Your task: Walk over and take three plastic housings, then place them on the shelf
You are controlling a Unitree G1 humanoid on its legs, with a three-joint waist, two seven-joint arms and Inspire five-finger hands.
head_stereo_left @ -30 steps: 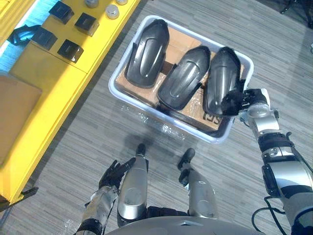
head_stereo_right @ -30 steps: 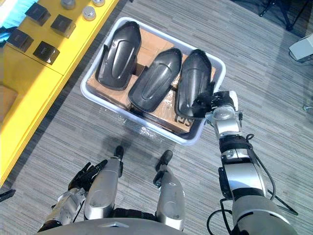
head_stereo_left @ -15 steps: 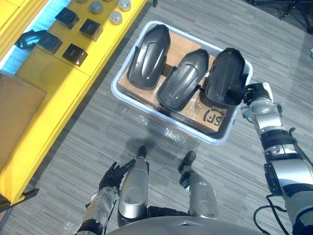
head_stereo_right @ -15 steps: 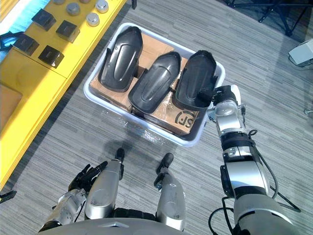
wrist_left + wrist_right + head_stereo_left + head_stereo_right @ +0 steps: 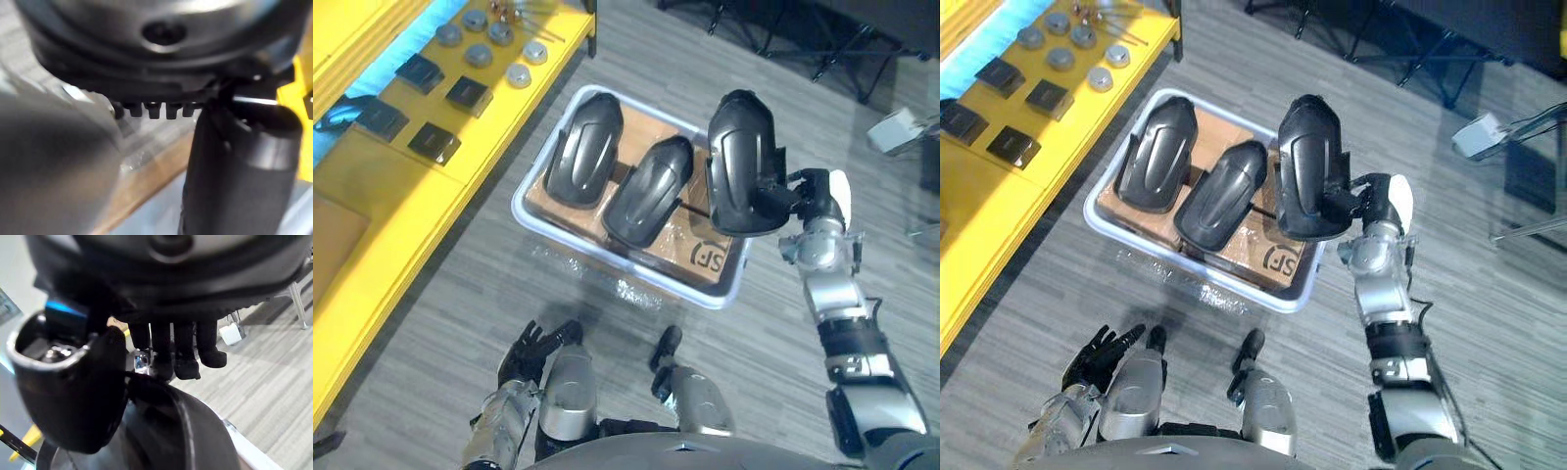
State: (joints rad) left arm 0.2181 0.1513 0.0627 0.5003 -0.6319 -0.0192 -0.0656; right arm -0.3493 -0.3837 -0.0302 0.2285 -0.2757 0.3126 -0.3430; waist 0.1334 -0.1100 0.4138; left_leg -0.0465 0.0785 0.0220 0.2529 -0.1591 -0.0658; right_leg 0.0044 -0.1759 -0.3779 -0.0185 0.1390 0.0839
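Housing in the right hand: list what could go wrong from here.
1. The right hand grips the black plastic housing at its near end alone, and the long body sticks out past the fingers. It may pivot or slip on the walk.
2. It hangs over the right part of the white tub. The middle housing and the left housing lie between it and the yellow shelf, so a low swing that way could clip them.
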